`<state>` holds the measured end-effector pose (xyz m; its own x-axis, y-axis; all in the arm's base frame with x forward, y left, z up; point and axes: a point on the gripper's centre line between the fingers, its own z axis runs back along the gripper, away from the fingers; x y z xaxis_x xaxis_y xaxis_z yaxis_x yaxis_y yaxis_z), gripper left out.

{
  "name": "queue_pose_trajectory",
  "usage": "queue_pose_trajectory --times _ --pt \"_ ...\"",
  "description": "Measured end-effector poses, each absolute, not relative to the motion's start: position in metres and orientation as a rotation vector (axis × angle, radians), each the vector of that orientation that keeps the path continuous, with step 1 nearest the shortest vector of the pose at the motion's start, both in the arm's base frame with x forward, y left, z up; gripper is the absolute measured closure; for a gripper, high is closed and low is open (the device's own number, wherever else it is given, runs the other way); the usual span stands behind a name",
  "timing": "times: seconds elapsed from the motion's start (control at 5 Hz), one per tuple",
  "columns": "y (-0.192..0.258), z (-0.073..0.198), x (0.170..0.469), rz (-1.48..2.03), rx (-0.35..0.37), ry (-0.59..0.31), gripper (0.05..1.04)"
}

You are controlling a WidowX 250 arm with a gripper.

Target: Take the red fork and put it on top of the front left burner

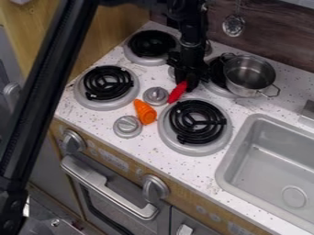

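A: Where was the red fork (176, 92)?

B: Just beyond the near right burner (197, 122), beside a gray knob (155, 96), with its far end right at the gripper (189, 86).

A: Did the gripper have hold of it?

B: I couldn't tell, nor whether it was open or closed.

A: Any writing?

B: The wooden front panel (121, 160) bore pale markings between its knobs, too small to read.

A: And the rest?

B: An orange cone-shaped toy (145, 113) lay on the speckled surface (196, 172), between the near left (107, 106) and near right burners. A metal pot (248, 75) sat at the far right burner (214, 86).
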<state>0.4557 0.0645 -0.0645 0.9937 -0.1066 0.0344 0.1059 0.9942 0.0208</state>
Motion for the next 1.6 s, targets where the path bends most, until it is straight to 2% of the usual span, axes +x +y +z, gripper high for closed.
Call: queue_pose_trajectory --times 0.2,0.4,0.6,0.8,1.0,1.2,1.4,1.6 --pt "0.064 -0.033 0.455 -0.129 0.039 -0.096 0.749" --pt "0.075 0.011 0.451 -0.132 0.087 -0.18 0.749" --pt "0.113 0.022 0.428 -0.055 0.139 -0.159 0.749" --pt "0.157 0.013 0.404 0.047 0.148 -0.111 0.749" --pt "0.181 0.009 0.391 0.098 0.157 -0.095 0.749" --pt "0.203 -0.016 0.371 0.146 0.117 -0.028 0.749" --pt "0.204 -0.041 0.37 0.111 0.069 0.022 0.749" --pt "0.201 -0.052 0.37 0.07 0.038 0.059 0.75"
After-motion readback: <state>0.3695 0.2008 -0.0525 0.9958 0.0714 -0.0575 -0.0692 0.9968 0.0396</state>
